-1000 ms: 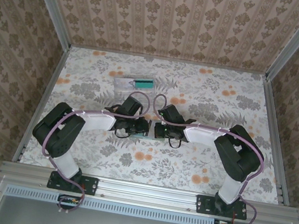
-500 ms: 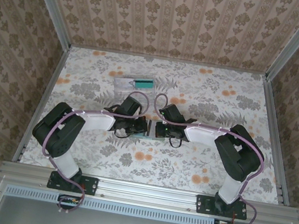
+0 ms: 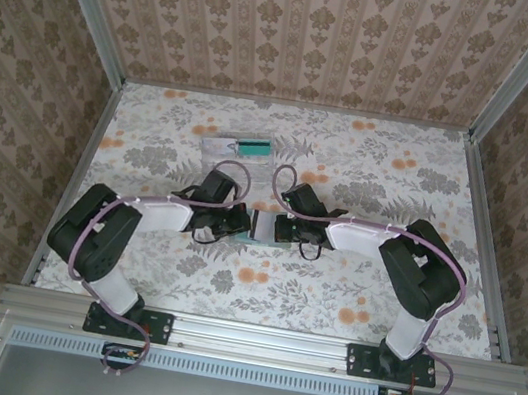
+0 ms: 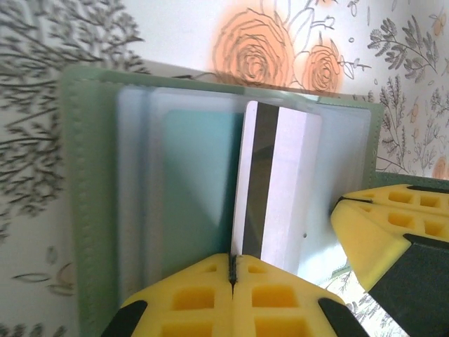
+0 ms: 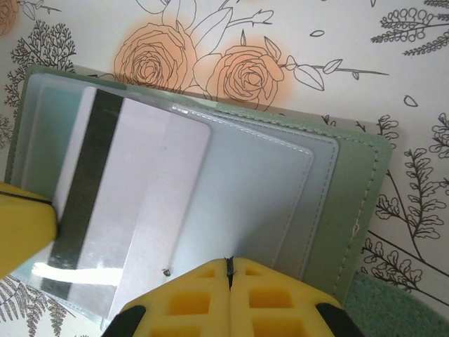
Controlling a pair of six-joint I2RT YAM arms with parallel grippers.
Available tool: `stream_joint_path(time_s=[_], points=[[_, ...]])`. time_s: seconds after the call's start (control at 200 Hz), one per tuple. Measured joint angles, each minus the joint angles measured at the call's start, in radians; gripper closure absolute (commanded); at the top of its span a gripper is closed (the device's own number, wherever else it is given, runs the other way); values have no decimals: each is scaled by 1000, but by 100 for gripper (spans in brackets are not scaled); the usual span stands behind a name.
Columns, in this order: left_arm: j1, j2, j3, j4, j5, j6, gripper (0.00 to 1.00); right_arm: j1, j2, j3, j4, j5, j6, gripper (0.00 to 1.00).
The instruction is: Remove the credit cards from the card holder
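Note:
The green card holder [image 4: 81,203] lies open on the flowered table between both grippers, its blue-grey pockets facing up; in the top view the card holder [image 3: 261,227] is mostly covered by them. A white credit card [image 4: 280,189] with a black stripe sticks partway out of a pocket. My left gripper [image 4: 233,263] is shut on that card's edge. My right gripper [image 5: 228,265] is shut, its tips down on the card holder's [image 5: 358,182] inner pocket face beside the credit card [image 5: 140,189]. From above, the left gripper [image 3: 240,222] and right gripper [image 3: 279,228] have a clear gap between them.
A clear plastic box [image 3: 237,147] holding a teal card lies on the table behind the grippers. Patterned walls and metal rails close the table in on three sides. Cables loop over both wrists.
My left gripper has closed on the striped card, and the left arm has drawn back a little to the left. The right arm has stayed put.

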Motion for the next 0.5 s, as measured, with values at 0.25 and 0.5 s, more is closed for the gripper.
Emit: stream_joint_path(time_s=[0.25, 0.5], points=[[39, -69, -36, -8, 13, 8, 100, -1, 0, 0, 1, 0, 0, 99], [58, -183, -49, -75, 14, 35, 100, -1, 0, 0, 1, 0, 0, 99]])
